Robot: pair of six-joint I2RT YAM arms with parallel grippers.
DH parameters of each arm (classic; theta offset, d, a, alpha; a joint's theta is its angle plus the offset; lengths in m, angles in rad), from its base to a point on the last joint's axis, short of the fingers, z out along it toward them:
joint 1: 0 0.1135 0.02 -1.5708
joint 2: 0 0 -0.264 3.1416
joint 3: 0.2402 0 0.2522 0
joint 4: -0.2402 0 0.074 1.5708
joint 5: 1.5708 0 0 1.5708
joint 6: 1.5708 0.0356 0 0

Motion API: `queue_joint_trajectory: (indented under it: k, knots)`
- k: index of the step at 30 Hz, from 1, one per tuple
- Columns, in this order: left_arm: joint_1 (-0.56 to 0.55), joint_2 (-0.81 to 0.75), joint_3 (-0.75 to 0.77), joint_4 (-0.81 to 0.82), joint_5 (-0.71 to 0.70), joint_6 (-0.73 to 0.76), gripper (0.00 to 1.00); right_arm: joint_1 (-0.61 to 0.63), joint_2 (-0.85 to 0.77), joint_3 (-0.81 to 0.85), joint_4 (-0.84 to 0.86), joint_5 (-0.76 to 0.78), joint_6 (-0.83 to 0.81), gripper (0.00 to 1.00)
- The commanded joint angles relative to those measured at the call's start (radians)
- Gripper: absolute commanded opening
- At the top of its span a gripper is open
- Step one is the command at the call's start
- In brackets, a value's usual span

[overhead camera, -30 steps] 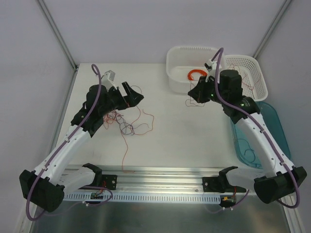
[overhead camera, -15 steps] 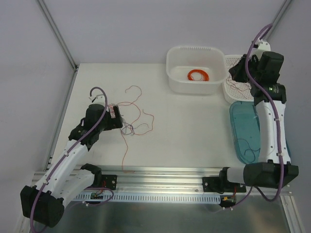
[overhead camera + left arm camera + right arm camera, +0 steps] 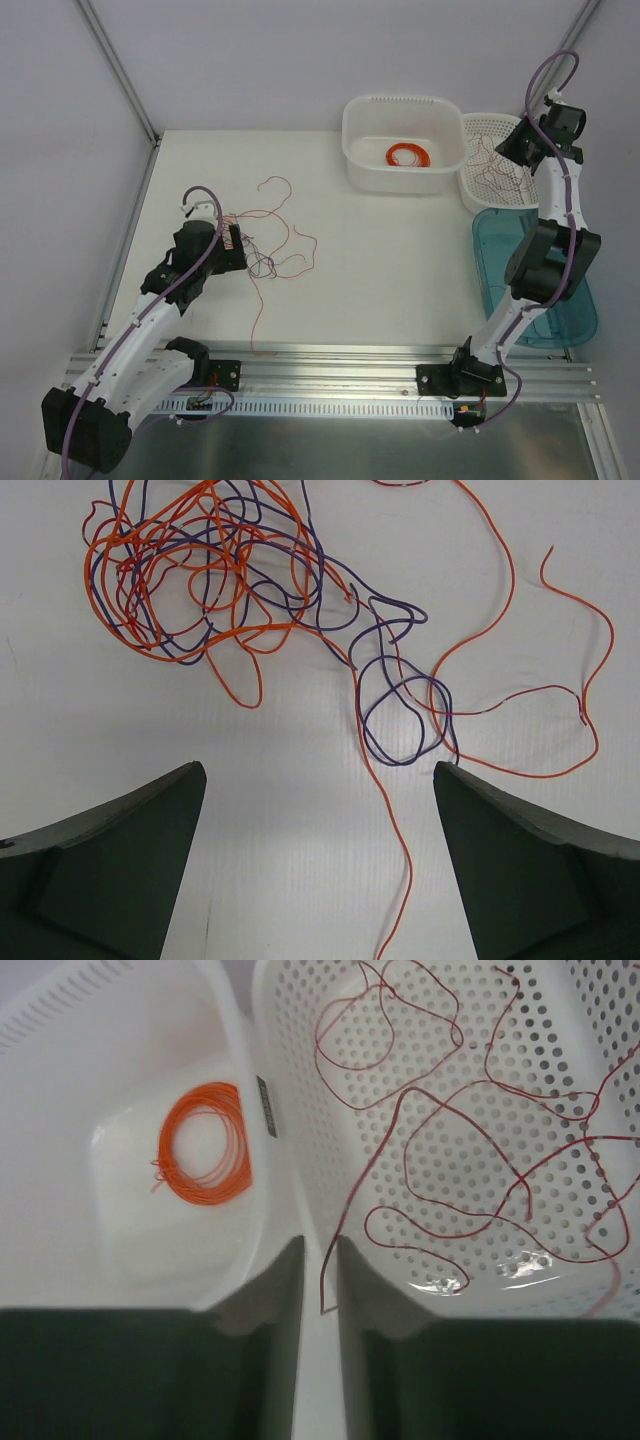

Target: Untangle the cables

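on the left, the left end effector (image 3: 317, 775) hangs low over the white counter (image 3: 380, 270), its jaws spread wide and holding nothing. just beyond its fingertips lies the knot of cables (image 3: 205, 570): orange, red and dark purple strands looped over one another, lying flat on the counter. from the knot's right side a dark loop and several loose orange and red tails curl outward, and one orange tail runs back between the open jaws without touching either.

further right, at the counter's far edge, stands a white tub (image 3: 355, 150) with a neatly wound orange ring coil (image 3: 408, 155) lying in it. touching the tub's right side is a white perforated basket (image 3: 470, 190) with loose red strands (image 3: 450, 1130) spread across its bottom. nearer than the basket lies a teal tray (image 3: 497, 270).

the right end effector (image 3: 320, 1248) hovers over the basket, jaws nearly together with a thin slit. one red strand's end sits in that slit; i cannot tell whether it is pinched.
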Motion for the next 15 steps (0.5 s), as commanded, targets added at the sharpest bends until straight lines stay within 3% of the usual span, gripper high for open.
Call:
queue_joint_trajectory:
  k: [1,4,10,15]
  knots:
    - [0.011,-0.030,-0.004,-0.024,-0.028,-0.043,0.99,-0.013,0.102,0.134,0.025,-0.005,0.044,0.28]
    - [0.011,-0.043,-0.005,-0.033,-0.026,-0.071,0.99,-0.013,0.133,0.170,-0.013,0.006,0.062,0.58]
    - [0.014,0.001,0.016,-0.036,-0.025,-0.089,0.99,-0.010,0.037,0.096,0.024,-0.015,0.116,0.81]
    - [0.020,0.093,0.076,-0.036,-0.029,-0.086,0.99,0.017,-0.133,-0.042,0.013,-0.022,0.134,0.91]
